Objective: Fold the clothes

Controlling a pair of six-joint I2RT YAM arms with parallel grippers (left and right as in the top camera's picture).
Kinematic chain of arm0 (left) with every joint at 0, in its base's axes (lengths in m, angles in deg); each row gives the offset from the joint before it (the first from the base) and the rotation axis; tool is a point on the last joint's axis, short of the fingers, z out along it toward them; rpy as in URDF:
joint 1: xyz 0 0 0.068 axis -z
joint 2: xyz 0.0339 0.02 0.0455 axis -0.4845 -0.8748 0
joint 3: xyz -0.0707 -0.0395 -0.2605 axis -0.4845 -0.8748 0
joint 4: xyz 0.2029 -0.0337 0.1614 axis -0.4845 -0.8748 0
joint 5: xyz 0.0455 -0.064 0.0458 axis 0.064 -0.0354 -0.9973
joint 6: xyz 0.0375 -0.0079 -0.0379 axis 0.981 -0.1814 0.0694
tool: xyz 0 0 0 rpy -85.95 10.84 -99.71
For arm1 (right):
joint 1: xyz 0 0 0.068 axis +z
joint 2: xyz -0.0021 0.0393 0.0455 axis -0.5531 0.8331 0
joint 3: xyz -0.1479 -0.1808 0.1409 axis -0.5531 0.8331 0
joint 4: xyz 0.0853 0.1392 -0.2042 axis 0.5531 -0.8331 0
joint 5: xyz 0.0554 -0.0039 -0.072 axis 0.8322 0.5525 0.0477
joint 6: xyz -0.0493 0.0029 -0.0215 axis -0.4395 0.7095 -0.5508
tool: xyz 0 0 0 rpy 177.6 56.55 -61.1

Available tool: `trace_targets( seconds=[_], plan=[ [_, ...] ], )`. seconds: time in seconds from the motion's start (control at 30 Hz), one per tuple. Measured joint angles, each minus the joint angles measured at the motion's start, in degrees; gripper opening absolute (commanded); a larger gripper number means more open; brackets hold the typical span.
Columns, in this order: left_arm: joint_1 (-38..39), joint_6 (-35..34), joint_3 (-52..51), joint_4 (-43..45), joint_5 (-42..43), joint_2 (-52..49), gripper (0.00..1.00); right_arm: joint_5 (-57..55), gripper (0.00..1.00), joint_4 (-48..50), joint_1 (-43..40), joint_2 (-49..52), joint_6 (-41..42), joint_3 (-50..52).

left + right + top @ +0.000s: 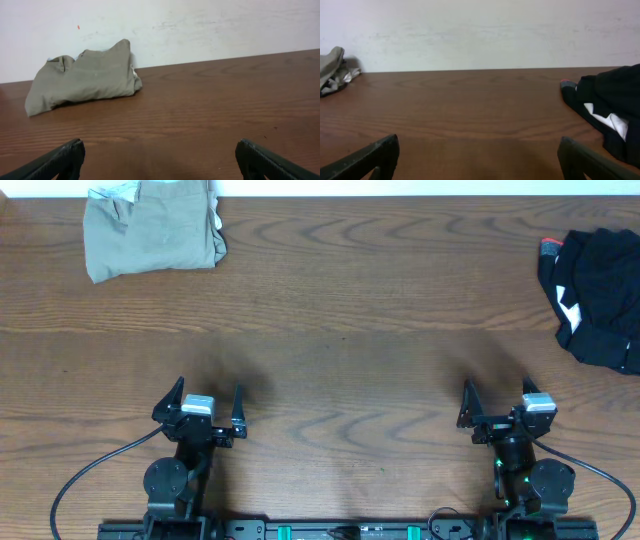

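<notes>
A crumpled black garment point(600, 295) with white print and a red-orange trim lies at the table's right edge; the right wrist view shows this black garment point(610, 107) at its right side. A folded khaki garment point(152, 228) rests at the far left corner, and the left wrist view has the khaki garment point(82, 77) against the wall. My left gripper point(206, 406) stands open near the front edge, nothing between its fingers point(62, 160). My right gripper point(498, 404) is open too, well short of the black garment, its fingers point(375, 157) over bare wood.
The wooden table point(340, 330) runs back to a white wall point(480, 30). Black cables point(90, 470) loop from the arm bases along the front edge.
</notes>
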Motion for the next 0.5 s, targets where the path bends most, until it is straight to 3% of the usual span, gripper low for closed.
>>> trace_targets(
  seconds=[0.5],
  plan=[
    [0.0,0.0,0.0,0.0,0.0,0.0,0.98,0.0,0.99,0.0,0.0,0.0,0.0,0.0]
  ],
)
